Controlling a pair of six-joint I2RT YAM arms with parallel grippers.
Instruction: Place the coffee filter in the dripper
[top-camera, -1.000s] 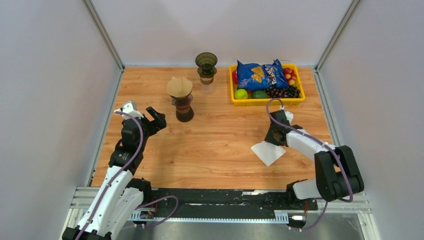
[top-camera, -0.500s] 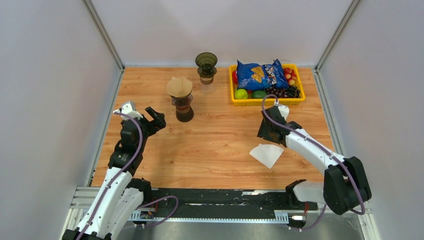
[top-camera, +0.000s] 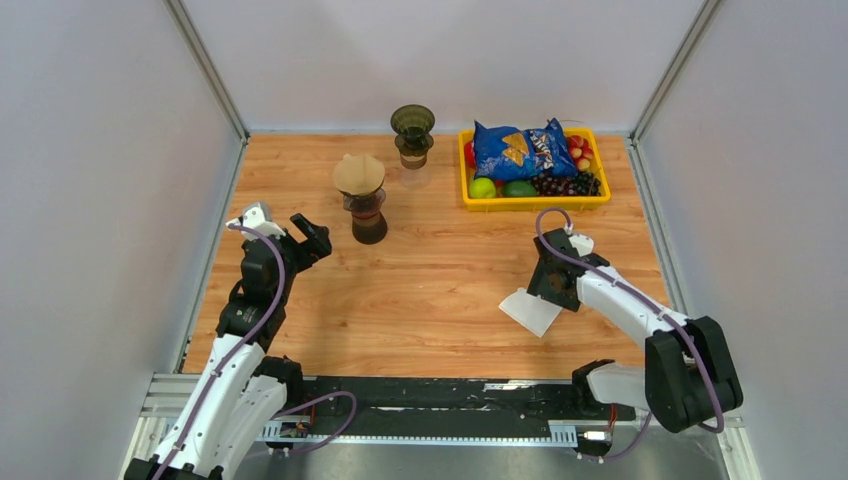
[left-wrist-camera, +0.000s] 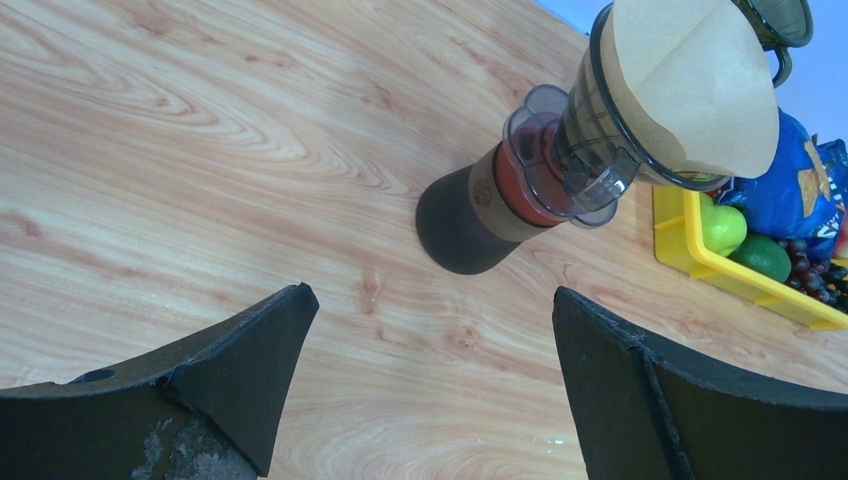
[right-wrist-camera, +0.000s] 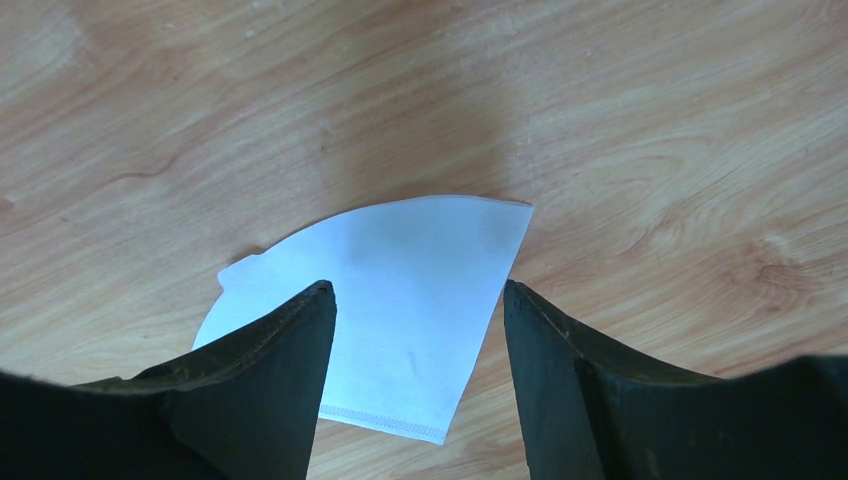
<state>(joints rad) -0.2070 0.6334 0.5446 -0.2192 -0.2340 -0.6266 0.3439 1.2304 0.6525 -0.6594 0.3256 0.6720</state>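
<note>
Right hand (right-wrist-camera: 417, 292) hangs spread open, gripping nothing, directly over the flat white coffee filter (right-wrist-camera: 405, 250) beneath it.

White coffee filter (right-wrist-camera: 390, 300) flat on wood table (right-wrist-camera: 650, 150); right pincer (right-wrist-camera: 418, 290) fingers apart, filter lying between them.

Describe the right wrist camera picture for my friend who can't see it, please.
A white paper coffee filter lies flat on a wooden table, seen from above. Two black fingers of the right gripper reach in from the bottom edge, spread apart, with nothing held between them.
</note>
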